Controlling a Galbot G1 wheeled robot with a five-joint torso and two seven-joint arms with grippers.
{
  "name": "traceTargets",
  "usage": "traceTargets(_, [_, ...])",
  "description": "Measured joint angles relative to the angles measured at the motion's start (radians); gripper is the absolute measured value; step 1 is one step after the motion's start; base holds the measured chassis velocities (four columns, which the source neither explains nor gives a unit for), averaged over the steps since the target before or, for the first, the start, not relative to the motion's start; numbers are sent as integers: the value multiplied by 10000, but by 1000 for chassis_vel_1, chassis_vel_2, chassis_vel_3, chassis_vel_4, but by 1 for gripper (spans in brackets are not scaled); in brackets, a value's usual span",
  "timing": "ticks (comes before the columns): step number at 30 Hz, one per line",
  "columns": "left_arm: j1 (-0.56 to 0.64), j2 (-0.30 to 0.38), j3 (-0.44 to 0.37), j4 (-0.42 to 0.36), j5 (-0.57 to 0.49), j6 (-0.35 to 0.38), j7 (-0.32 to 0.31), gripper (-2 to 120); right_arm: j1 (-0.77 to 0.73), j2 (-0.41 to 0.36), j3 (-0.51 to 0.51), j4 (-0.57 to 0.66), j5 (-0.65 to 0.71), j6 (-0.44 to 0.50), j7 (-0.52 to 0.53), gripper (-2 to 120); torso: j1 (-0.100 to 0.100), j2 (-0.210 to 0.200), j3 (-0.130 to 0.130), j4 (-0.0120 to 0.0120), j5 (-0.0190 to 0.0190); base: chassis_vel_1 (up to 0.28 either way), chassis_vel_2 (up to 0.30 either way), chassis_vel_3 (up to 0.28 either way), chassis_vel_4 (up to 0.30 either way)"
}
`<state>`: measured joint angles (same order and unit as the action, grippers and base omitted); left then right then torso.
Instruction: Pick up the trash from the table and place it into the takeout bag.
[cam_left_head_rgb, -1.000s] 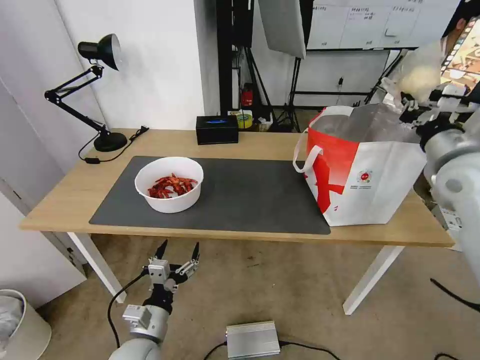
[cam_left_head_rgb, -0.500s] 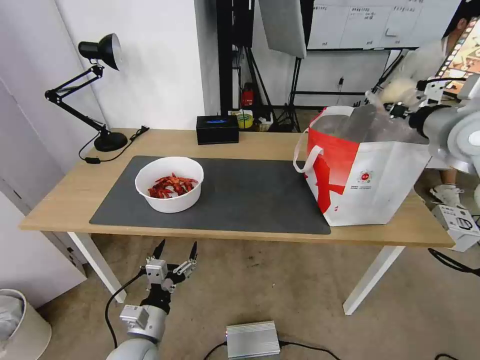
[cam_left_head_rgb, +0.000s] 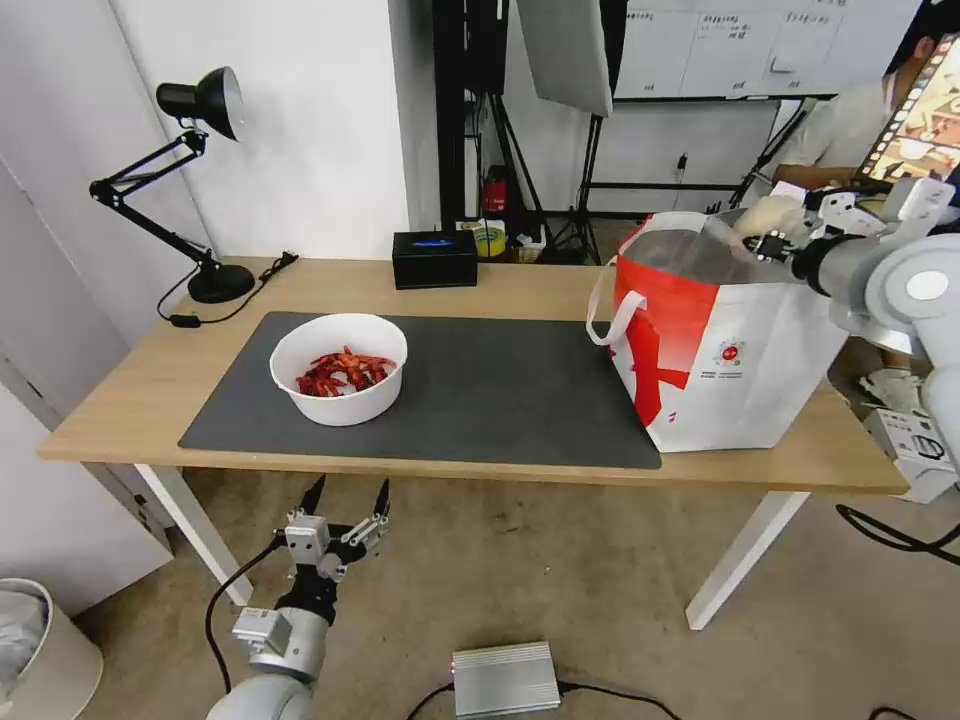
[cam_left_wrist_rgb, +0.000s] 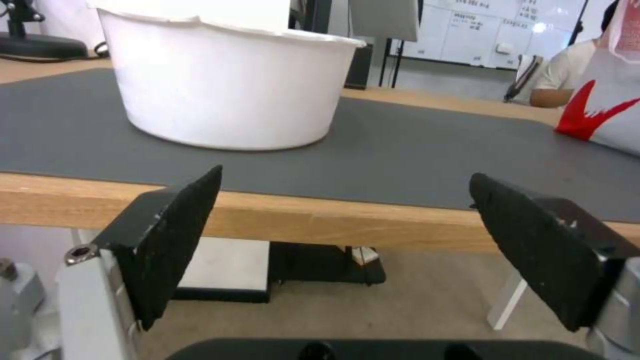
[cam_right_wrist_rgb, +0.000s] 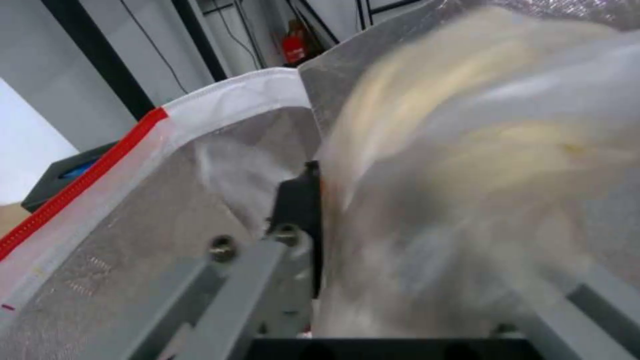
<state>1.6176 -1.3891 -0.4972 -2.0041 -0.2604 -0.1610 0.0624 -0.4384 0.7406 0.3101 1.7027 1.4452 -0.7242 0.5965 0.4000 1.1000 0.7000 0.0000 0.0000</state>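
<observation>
Down comes the right gripper (cam_left_head_rgb: 775, 240) — a second ago it held the knotted bag (cam_left_head_rgb: 768, 214) high over the takeout bag's (cam_left_head_rgb: 740, 350) far right corner, and now it has dropped to the rim, the pale lump sitting just above the foil-lined opening. From the head view, the fingers are starting to open on the knotted bag. The takeout bag stands at the right end of the table (cam_left_head_rgb: 140, 390), its near left corner overlapping the mat's (cam_left_head_rgb: 500, 390) right edge. The bowl (cam_left_head_rgb: 339, 368) of red shells sits on the left part of the mat, unmoved. The left gripper (cam_left_head_rgb: 343, 497) hangs below the table's front edge, under the bowl, fingers spread wide.

Over to the left wrist view: both black fingers (cam_left_wrist_rgb: 177, 235) stand far apart with nothing between them, just below the table (cam_left_wrist_rgb: 320, 220) edge. The bowl (cam_left_wrist_rgb: 227, 85) rises on the mat (cam_left_wrist_rgb: 413, 155) straight ahead, and a red-and-white slice of the takeout bag (cam_left_wrist_rgb: 610, 115) shows far off.

Right wrist view: the knotted bag (cam_right_wrist_rgb: 480, 190) bulges against the gripper, blurred, with one black finger (cam_right_wrist_rgb: 300, 200) pressed to its side. Behind it, the takeout bag's (cam_right_wrist_rgb: 133, 220) silver lining and red-trimmed rim.
</observation>
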Motion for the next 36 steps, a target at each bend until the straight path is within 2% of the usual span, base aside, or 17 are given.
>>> traceTargets(2, [1, 9, 0, 0, -7, -1, 0, 100, 2, 4, -5, 0, 2, 3, 5, 27, 0, 0, 0, 1, 0, 0, 0, 0, 0])
traceTargets(4, [1, 26, -2, 0, -17, -4, 0, 100, 18, 4, -17, 1, 1, 11, 22, 39, 0, 0, 0, 0, 0, 0, 0, 0, 0])
traceTargets(6, [-1, 32, -2, 0, -22, -5, 0, 100, 27, 3, -17, 10, 11, 13, 36, 42, 0, 0, 0, 0, 0, 0, 0, 0, 0])
traceTargets(12, [-23, 45, 27, -4, -36, -6, -1, 100, 8, 4, 30, 75, 58, 48, 83, 68, 0, 0, 0, 0, 0, 0, 0, 0, 0])
traceTargets(14, [-25, 46, 29, -4, -37, -6, 0, 100, -12, 4, 52, 111, 58, 64, 83, 71, 0, 0, 0, 0, 0, 0, 0, 0, 0])
traceTargets(16, [-33, 53, 31, -8, -39, -6, -1, 100, -92, 13, 77, 195, -14, 288, -38, 83, 0, 0, 0, 0, -1, 0, 0, 0, 0])
traceTargets(17, [-33, 53, 31, -8, -39, -6, -1, 100, -92, 13, 77, 195, -14, 288, -38, 83, 0, 0, 0, 0, -1, 0, 0, 0, 0])
traceTargets(20, [-71, 60, 30, -13, -55, -6, -1, 100, -334, 41, 77, 354, -754, 1057, -792, 96, 0, 0, 0, 0, 0, 0, 0, 0, 0])
traceTargets(21, [-71, 60, 30, -13, -55, -6, -1, 100, -334, 41, 77, 354, -754, 1057, -792, 96, 0, 0, 0, 0, 0, 0, 0, 0, 0])
traceTargets(23, [-93, 58, 16, -23, -87, -6, 0, 100, -637, 43, 130, 583, -1424, 1802, -1619, 100, 0, -1, 0, 1, 0, 0, 0, 0, 0])
traceTargets(25, [-93, 56, 2, -27, -106, -6, -1, 100, -798, 28, 165, 666, -1849, 2222, -2119, 100, 0, 0, -1, 1, -1, 0, 0, 0, 0])
traceTargets(26, [-85, 55, -20, -29, -127, -6, -2, 100, -1064, -11, 216, 810, -2529, 2897, -2864, 100, 0, 0, 0, 1, 0, 0, 0, 0, 0])
traceTargets(27, [-85, 55, -20, -29, -127, -6, -2, 100, -1064, -11, 216, 810, -2529, 2897, -2864, 100, 0, 0, 0, 1, 0, 0, 0, 0, 0])
traceTargets(30, [-69, 58, -47, -29, -153, -13, -2, 100, -1689, -40, 418, 1162, -3512, 4111, -4042, 100, 0, 0, -2, 0, -1, 0, 0, 0, 0])
traceTargets(31, [-69, 58, -47, -29, -153, -13, -2, 100, -1689, -40, 418, 1162, -3512, 4111, -4042, 100, 0, 0, -2, 0, -1, 0, 0, 0, 0])
traceTargets(33, [-73, 59, -55, -21, -164, -24, -3, 100, -2181, -48, 515, 1338, -4235, 4977, -4980, 100, -1, 0, -2, 0, 0, 0, 0, 0, 0])
traceTargets(36, [-60, 56, -55, -29, -160, -34, -3, 100, -2703, -69, 619, 1556, -4919, 5705, -5709, 100, 0, 0, -2, 0, -1, 0, 0, 0, 0])
